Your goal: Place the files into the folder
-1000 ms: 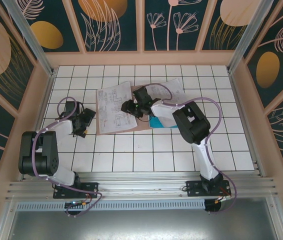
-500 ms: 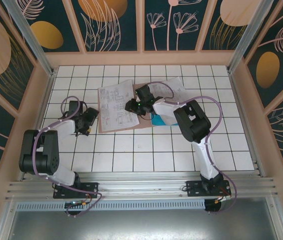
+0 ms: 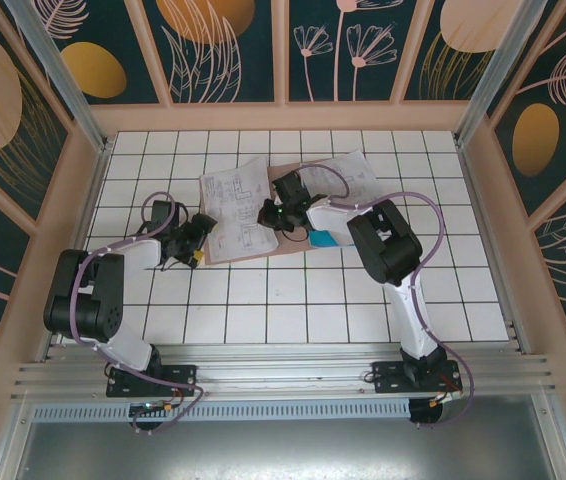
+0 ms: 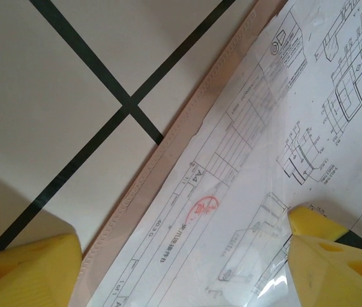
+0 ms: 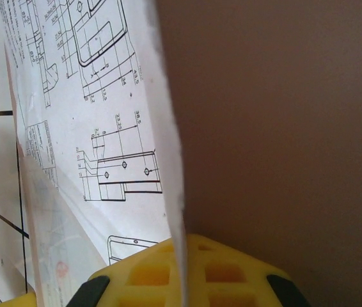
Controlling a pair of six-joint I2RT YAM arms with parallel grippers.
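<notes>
right gripper: clamped together on the edge of the printed sheet; folder lies beside it
left gripper: apart, straddling the folder's corner and the sheet edge
cyan sheet: just to the right of the right gripper, on the desk

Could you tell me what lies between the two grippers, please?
In the top view, a printed sheet spans the stretch from the left gripper to the right gripper, over the folder.

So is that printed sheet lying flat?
No. One edge is lifted, pinched in the right gripper; the rest of the printed sheet lies on the folder.
</notes>
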